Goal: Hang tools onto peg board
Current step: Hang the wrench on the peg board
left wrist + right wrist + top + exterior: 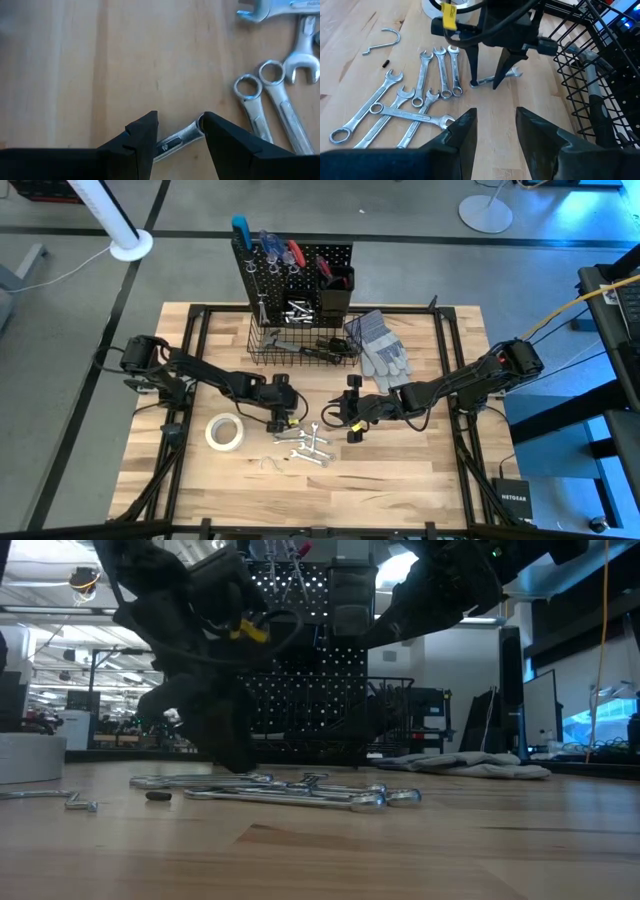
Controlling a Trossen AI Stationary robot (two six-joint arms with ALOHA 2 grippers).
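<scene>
Looking down on the wooden desk [400, 470], we take the pile of silver wrenches [308, 448] as our landmark. The left gripper [179, 134] is down at the desk just on the peg board's side of that pile, its fingers [142, 132] spread and straddling a single wrench [495, 78] that lies apart from the rest; we see metal between them, but not a closed pinch. The right gripper [495, 125] hangs beside the pile, toward the grey work gloves [380, 345], its fingers [462, 127] parted with nothing between them. A white tape roll [226, 432] lies on the other side of the pile, past the left gripper. A loose silver hook [385, 40] and a small dark bit lie near the pile on the tape roll's side. Beyond the pile, at the desk's far edge, the peg board [300, 275] stands upright, with screwdrivers hanging on it and a black wire basket [300, 345] at its base.
</scene>
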